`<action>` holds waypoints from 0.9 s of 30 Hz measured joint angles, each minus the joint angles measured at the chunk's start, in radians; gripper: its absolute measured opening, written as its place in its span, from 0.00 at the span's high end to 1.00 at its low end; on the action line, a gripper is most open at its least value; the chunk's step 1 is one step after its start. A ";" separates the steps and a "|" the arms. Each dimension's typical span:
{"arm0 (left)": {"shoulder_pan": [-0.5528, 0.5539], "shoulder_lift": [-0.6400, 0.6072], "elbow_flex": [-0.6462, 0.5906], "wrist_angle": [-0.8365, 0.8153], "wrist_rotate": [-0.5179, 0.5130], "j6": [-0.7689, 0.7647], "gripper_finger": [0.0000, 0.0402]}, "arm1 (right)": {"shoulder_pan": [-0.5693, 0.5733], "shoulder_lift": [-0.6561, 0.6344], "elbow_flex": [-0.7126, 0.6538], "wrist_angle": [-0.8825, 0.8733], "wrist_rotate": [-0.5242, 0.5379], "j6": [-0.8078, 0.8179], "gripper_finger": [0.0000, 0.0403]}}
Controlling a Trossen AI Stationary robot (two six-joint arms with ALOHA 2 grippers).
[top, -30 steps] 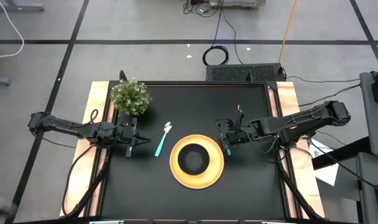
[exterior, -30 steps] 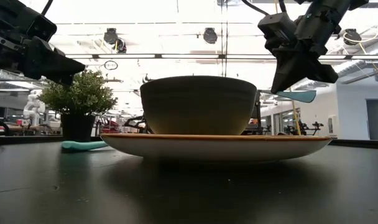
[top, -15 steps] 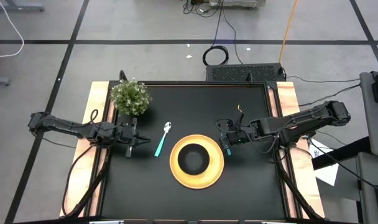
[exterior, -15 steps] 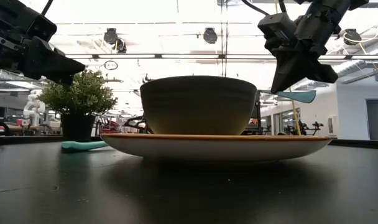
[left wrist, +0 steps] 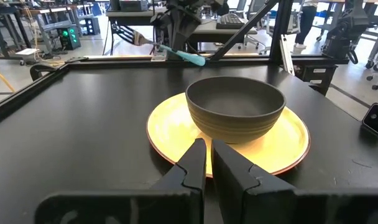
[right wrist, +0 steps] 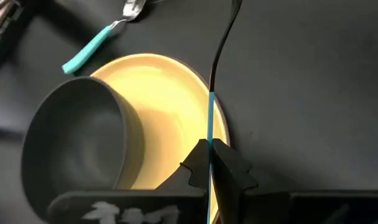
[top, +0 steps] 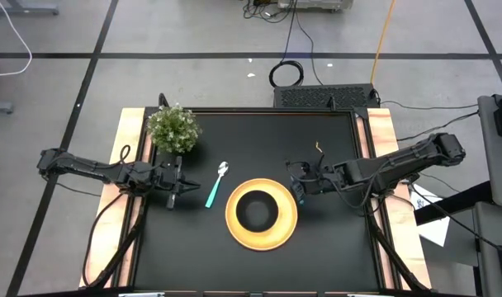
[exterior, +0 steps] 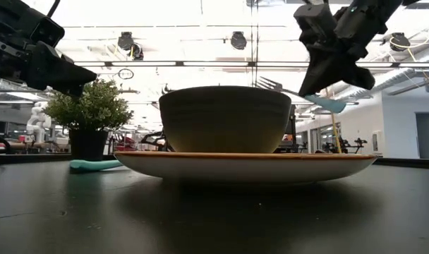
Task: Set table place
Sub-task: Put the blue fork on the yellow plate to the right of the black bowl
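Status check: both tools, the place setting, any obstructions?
Right tool shut on teal-handled metal fork, beside round yellow plate. Left tool shut, empty. Teal-handled spoon down. No obstructions.

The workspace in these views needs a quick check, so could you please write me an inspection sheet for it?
Surface: black table with wooden side strips.
Job's things: black bowl sits on the yellow plate near the middle; teal-handled spoon lies flat beside the plate on the left arm's side; teal-handled fork is held clear of the table, on the plate's right-arm side.
Clutter: small potted plant at the far left corner.
Grippers: right gripper shut on the fork; left gripper shut, holding nothing, near the spoon.
Cables: cables coiled on the floor beyond the table.
Surroundings: desks and equipment in the room behind.
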 joint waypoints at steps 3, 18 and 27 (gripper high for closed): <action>0.000 0.000 0.000 0.000 0.000 0.000 0.92 | 0.023 -0.022 0.000 -0.009 0.055 -0.014 1.00; 0.000 0.000 0.000 0.000 0.000 -0.005 0.92 | 0.045 -0.140 -0.094 0.102 0.142 -0.094 1.00; 0.000 0.000 0.000 0.000 -0.001 -0.008 0.92 | 0.087 -0.141 -0.246 0.332 0.089 0.100 1.00</action>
